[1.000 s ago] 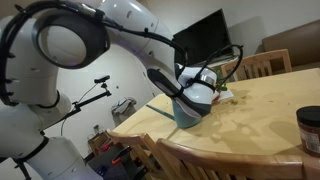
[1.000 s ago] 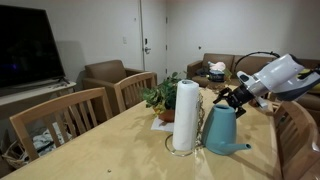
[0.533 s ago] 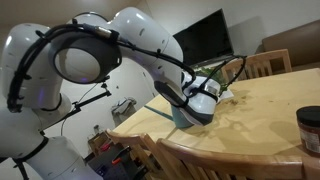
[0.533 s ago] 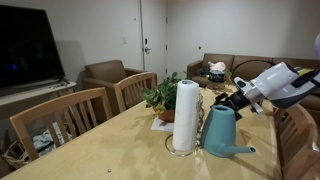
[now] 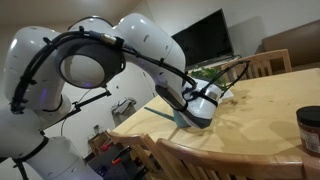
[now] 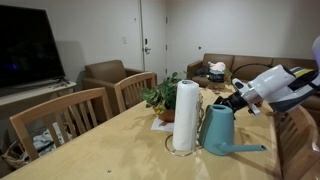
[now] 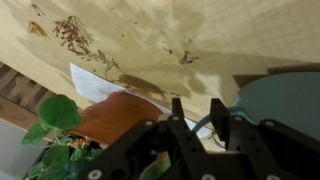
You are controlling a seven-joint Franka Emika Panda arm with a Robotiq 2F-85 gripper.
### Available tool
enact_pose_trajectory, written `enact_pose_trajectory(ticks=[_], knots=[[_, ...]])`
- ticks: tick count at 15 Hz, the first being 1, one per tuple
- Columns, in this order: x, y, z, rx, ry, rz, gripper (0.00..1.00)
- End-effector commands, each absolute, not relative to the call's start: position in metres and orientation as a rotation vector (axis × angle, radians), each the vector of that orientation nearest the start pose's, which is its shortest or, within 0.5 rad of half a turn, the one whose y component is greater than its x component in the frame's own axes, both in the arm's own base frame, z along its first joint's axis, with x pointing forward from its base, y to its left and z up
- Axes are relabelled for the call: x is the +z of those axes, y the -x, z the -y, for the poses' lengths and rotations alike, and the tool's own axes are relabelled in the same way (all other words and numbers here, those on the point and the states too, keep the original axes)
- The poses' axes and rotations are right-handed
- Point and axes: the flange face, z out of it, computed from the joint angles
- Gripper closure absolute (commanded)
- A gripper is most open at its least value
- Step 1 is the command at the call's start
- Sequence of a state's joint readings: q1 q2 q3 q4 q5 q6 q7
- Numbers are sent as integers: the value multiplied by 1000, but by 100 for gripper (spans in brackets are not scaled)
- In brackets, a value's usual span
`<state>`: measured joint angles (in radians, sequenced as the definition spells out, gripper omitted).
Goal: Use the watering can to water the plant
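The teal watering can (image 6: pixel 220 131) stands on the wooden table (image 6: pixel 110 150), its thin spout (image 6: pixel 252 149) pointing away from the paper towel roll. My gripper (image 6: pixel 233 100) hangs at the can's top. In the wrist view the gripper (image 7: pixel 198 105) has its two fingers a small gap apart, and the can's thin handle (image 7: pixel 201 126) runs between them without either pad clearly pressing on it. The can's rounded body (image 7: pixel 283 96) lies to one side. The plant (image 6: pixel 160 95) in its terracotta pot (image 7: pixel 116 116) stands just beyond, leaves (image 7: pixel 56 113) close by.
A white paper towel roll (image 6: pixel 185 115) stands upright right beside the can. A dark jar (image 5: pixel 311 129) sits near the table's edge. Wooden chairs (image 6: pixel 60 120) line the table. A white sheet (image 7: pixel 92 82) lies under the pot. The bulky arm (image 5: pixel 120 50) covers most of the can.
The jaws have narrowed from wide open to a small gap around the can's handle. The wrist has sunk slightly toward the can, and the spout has swung a little outward.
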<state>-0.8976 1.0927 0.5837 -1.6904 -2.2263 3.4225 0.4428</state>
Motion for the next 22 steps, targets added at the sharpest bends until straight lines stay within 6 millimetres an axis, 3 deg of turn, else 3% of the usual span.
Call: enact_pose_trajectory(ticks=[1,6,7,8,10,14,15,19,22], knots=[[102,-565,99,-1207,2394,1599,97],[108,-558,103,-1154,2428,1590,100],[109,-554,107,-1140,2448,1591,94],[111,-547,113,-1110,2463,1596,72],[113,-535,126,-1044,2522,1582,69],[126,-511,149,-1009,2529,1553,41],[121,-499,131,-990,2497,1541,32],[135,-482,82,-996,2345,1635,2],[152,-480,50,-981,2287,1717,0]])
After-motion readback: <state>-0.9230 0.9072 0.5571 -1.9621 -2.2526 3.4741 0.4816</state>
